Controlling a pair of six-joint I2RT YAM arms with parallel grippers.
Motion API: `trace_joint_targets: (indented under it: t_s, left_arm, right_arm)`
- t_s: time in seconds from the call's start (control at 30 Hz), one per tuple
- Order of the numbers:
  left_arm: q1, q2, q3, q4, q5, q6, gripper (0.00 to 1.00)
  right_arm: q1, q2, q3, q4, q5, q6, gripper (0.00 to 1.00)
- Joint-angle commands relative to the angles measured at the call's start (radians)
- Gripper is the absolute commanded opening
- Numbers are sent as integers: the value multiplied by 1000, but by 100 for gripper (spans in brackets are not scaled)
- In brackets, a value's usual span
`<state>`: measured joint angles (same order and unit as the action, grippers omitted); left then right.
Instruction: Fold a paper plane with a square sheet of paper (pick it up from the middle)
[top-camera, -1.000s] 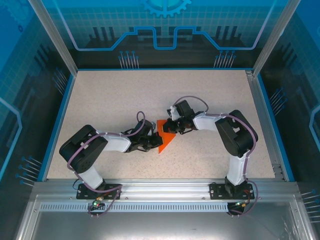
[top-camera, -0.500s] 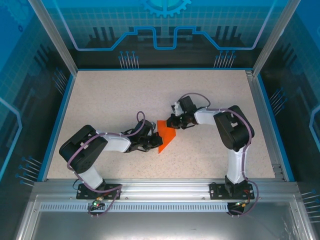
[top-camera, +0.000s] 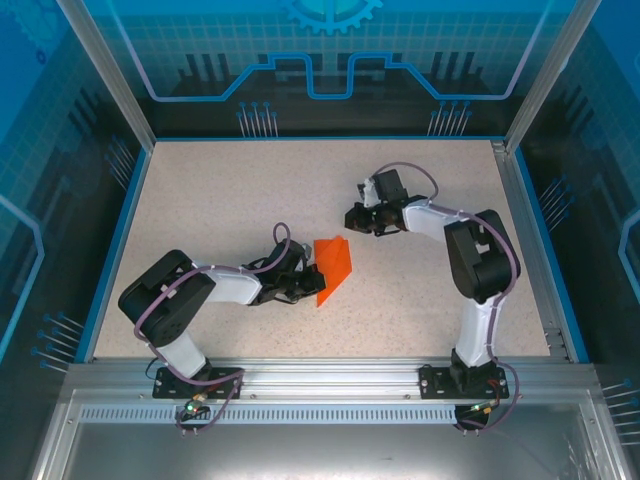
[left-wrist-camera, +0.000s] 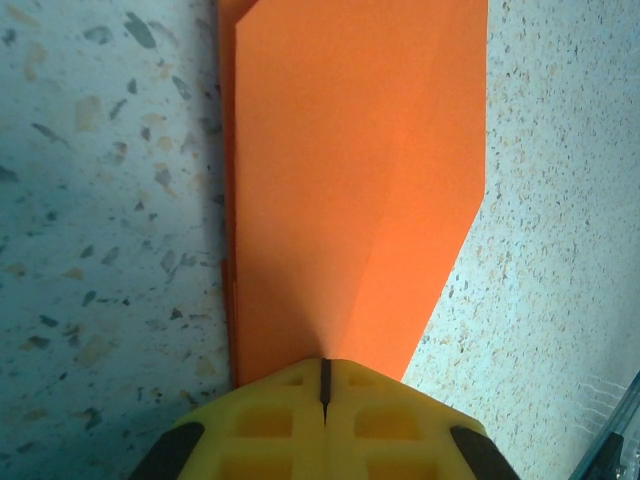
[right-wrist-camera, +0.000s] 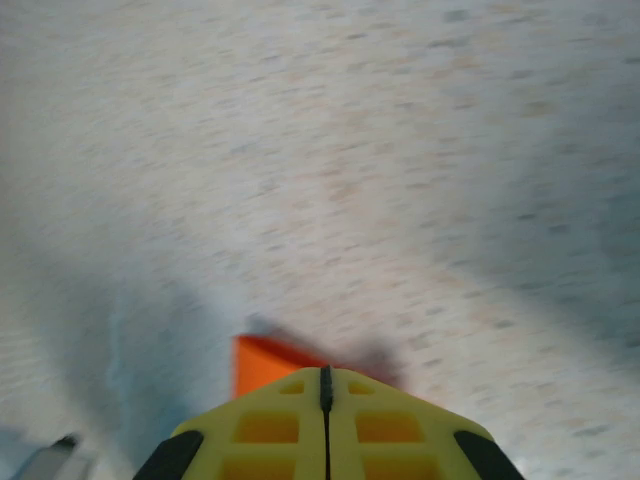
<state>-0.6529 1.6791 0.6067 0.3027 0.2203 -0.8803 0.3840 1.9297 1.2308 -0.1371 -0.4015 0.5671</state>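
One speckled tabletop (top-camera: 230, 190) — blue enclosure walls (top-camera: 330, 60) (metal-framed) — orange paper (top-camera: 335, 260) mid-surface.

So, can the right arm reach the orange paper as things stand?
Probably yes. The right fingers hang shut just beyond the paper, with bare table between; the left fingers sit on its opposite edge.

Orange paper (left-wrist-camera: 360, 180): thin, matt, smooth, w/ soft creases. Table (top-camera: 220, 200): speckled stone-look top, matt, fine grain. Left gripper (left-wrist-camera: 324, 368) & right gripper (right-wrist-camera: 325, 375): yellow plastic, matt, moulded pockets. Rail (top-camera: 320, 375) at 6 o'clock: brushed metal. Arm covers (top-camera: 232, 287): white plastic, slight gloss.
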Motion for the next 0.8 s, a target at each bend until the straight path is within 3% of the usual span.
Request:
trace_joint_targets:
  t_s: [0.0, 0.2, 0.77]
  left_arm:
    - [-12, 59, -70, -264, -47, 38, 0]
    - [-12, 36, -69, -275, -49, 47, 0]
    - [-11, -64, -44, -346, -21, 99, 0]
  right_arm:
    - [49, -34, -51, 9, -104, -10, 5]
    - [104, -3, -123, 77, -200, 25, 1]
    - [107, 122, -203, 77, -53, 34, 0]
